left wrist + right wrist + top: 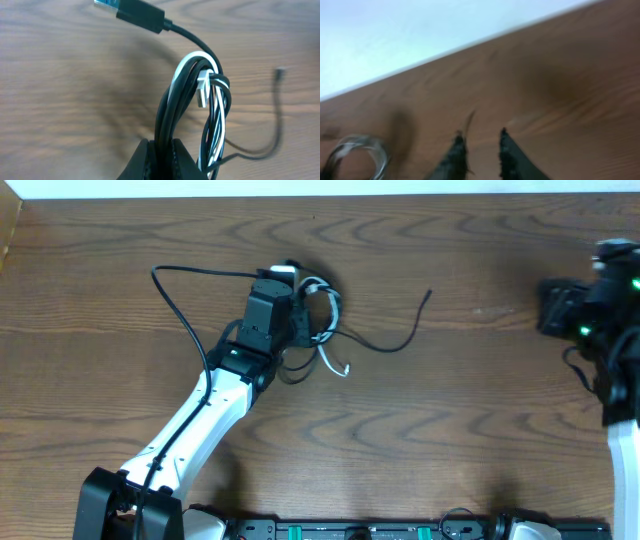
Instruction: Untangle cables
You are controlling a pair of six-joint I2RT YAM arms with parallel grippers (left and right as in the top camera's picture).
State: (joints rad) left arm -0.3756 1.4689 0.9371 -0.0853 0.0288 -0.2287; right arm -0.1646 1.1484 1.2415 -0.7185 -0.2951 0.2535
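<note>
Layout: cables (192, 100) bunch between left gripper (161, 152) fingers, extending ahead of it over table (480, 420). One cord end (428, 293) trails off to its right. Further that way, right gripper (481, 134) sits well apart.

Overhead downward — wrists apart (cables (172, 105) in left only)

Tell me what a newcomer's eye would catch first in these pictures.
A tangled bundle of black and white cables sits left of centre, pinched in the left end effector. One black tail trails off to the right. The right end effector hangs at the far right, slightly open and empty.
</note>
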